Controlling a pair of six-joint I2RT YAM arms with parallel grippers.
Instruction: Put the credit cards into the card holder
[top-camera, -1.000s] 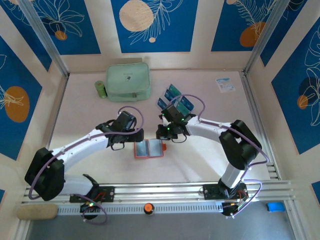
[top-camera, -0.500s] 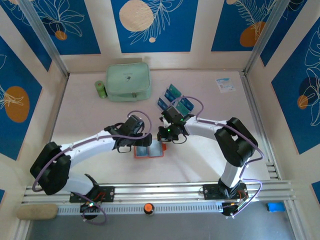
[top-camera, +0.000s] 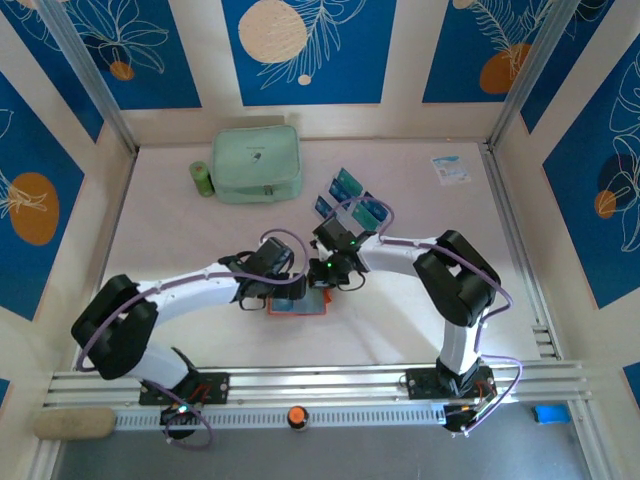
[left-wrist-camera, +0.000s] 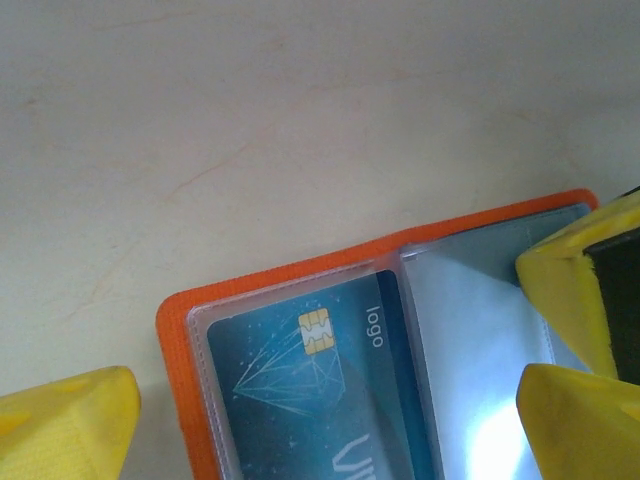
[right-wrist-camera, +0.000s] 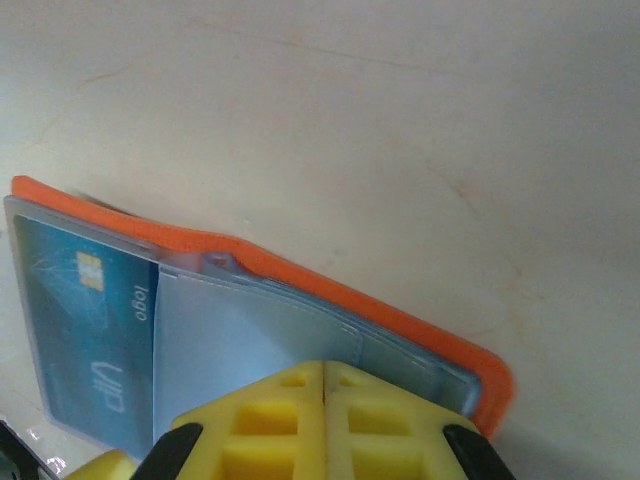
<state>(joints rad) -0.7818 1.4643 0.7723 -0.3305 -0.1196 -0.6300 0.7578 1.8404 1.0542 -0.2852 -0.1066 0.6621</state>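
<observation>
Table (top-camera: 180, 230): pale surface walled by blue patterned panels; both arms reach in from the near rail.
Pouch (top-camera: 257, 163): mint green, at the far edge, well clear of the work.
Left gripper (top-camera: 283, 290): fingers spread wide, one on either side of the holder's left half, gripping nothing. The left wrist view shows a yellow finger (left-wrist-camera: 65, 425) just off the orange corner.
Right gripper (top-camera: 327, 280): fingers pressed fully together, tips (right-wrist-camera: 322, 395) resting on the holder's right-hand clear sleeve. No card shows between them.
Holder (top-camera: 300, 307): orange, lying open and flat between the two grippers, near the table's middle.
Cards (top-camera: 352, 195): teal, standing tilted in a cluster beyond the grippers, apart from the holder.
Stowed card (left-wrist-camera: 300, 385): seated in the left sleeve, chip uppermost.
Step (judged): one card stowed; the rest not yet loaded.
Risk 1: right tips dragging on the sleeve could slide or fold the soft holder shut.
Risk 2: left fingers closing here could pinch the holder's edge, lift it and spill the stowed card.
Risk 3: the grippers sit close together; a careless move invites collision.
</observation>
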